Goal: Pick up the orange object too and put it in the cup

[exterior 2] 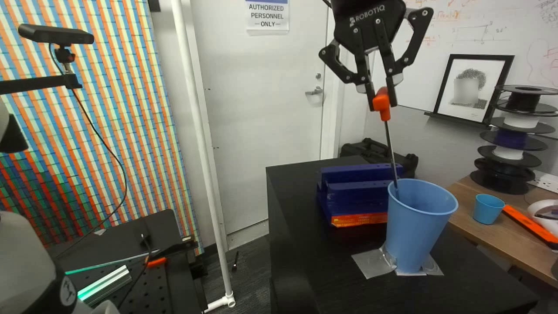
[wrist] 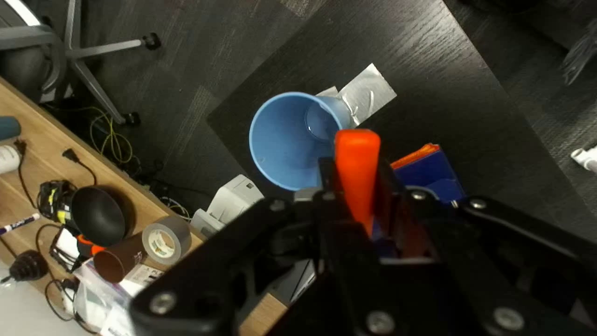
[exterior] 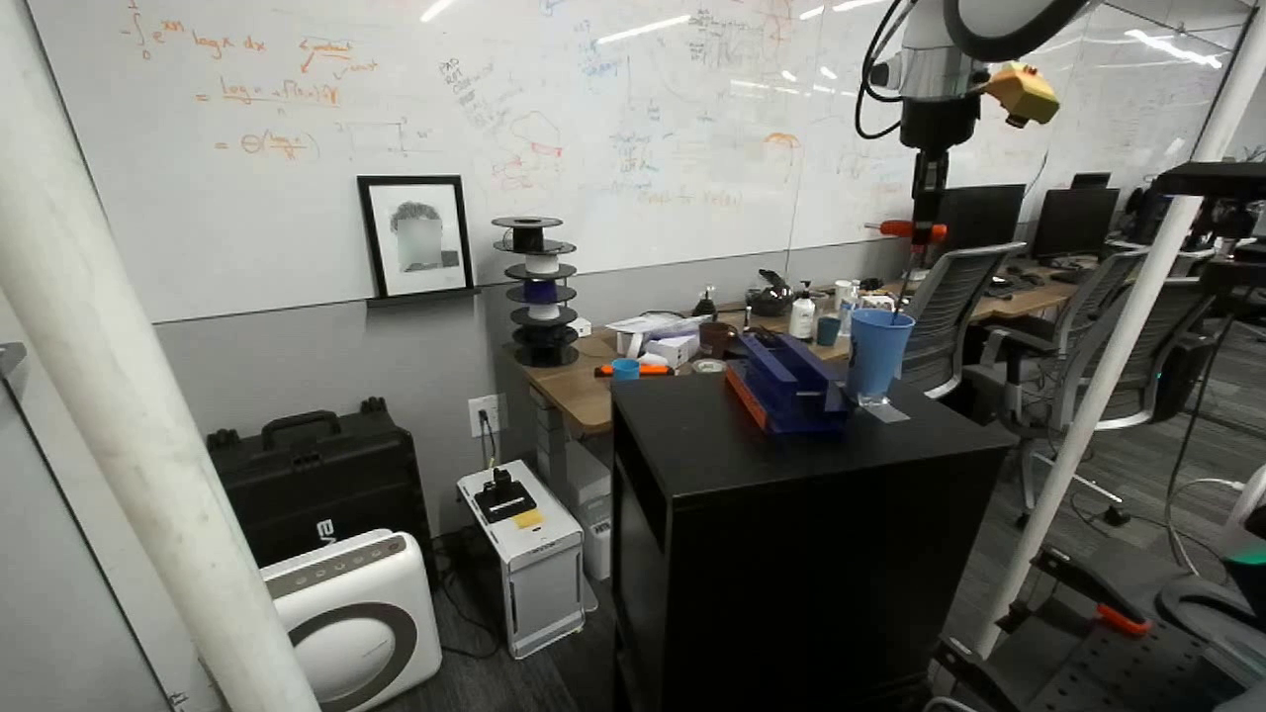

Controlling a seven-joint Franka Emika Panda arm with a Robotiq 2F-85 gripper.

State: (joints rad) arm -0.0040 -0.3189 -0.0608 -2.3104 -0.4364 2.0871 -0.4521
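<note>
In an exterior view I've got the fingers (exterior 2: 392, 93) narrow, pinching the orange-handled tool (exterior 2: 381, 103). Its shaft (exterior 2: 389, 144) runs down from the fingers, slightly tilted, past the rim into the mouth of the light blue cup (exterior 2: 416, 235). Cup's upright below the fingers, silver tape (exterior 2: 369, 264) at its base on the black table (exterior 2: 331, 270). Dark blue holder (exterior 2: 357, 196) also below the fingers, beside the cup.

In an exterior view the handle (exterior: 902, 228) sits crosswise in the fingers, cup (exterior: 875, 361) underneath; shaft's small here, so I can't tell how deep it reaches. Spool stack (exterior: 540, 292) well apart, left of the fingers.

Wrist view: handle (wrist: 357, 175) between the fingers, cup (wrist: 280, 140) beyond them, up and left; tape roll (wrist: 179, 231) well apart, left.
</note>
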